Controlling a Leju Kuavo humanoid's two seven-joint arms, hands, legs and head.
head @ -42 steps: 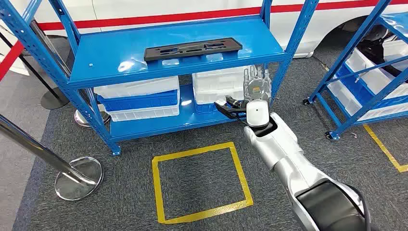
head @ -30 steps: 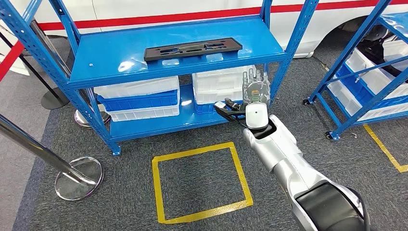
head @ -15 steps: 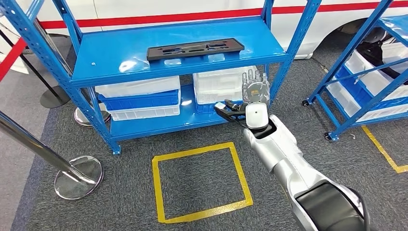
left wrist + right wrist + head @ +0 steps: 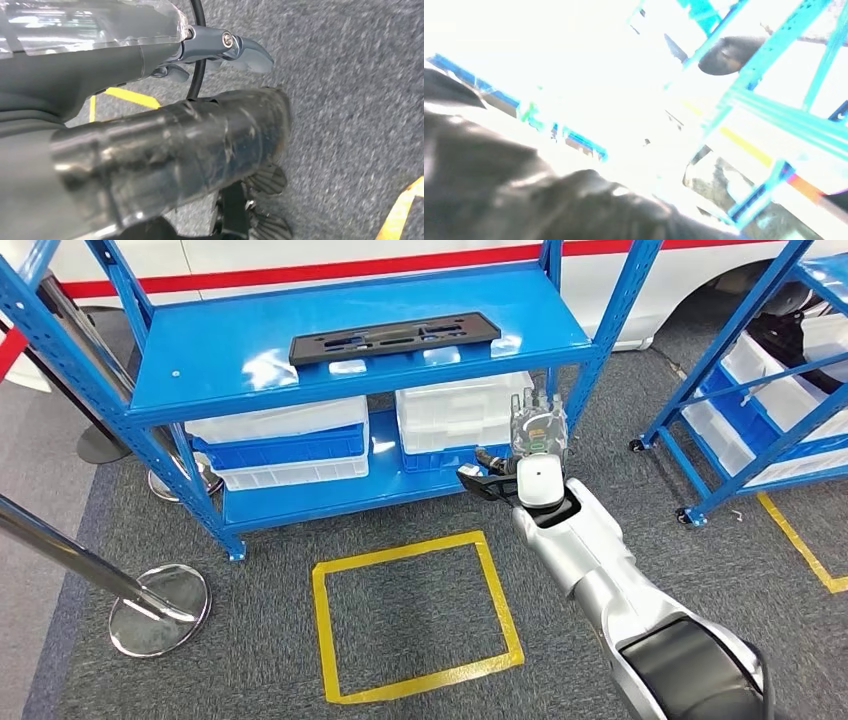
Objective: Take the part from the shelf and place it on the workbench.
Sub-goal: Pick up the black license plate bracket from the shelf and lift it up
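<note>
Black, long, flat part (image 4: 394, 337) — slotted, on shelf (image 4: 250, 365).

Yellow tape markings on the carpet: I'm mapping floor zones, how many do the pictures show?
2. A full yellow tape square lies on the grey carpet before the blue metal shelf; a partial yellow outline lies by the second blue rack, running out of frame.

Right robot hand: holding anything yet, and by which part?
Nothing. The right robot hand is raised with fingers spread, in front of the white bins on the lower shelf. The black part lies untouched on the top shelf.
</note>
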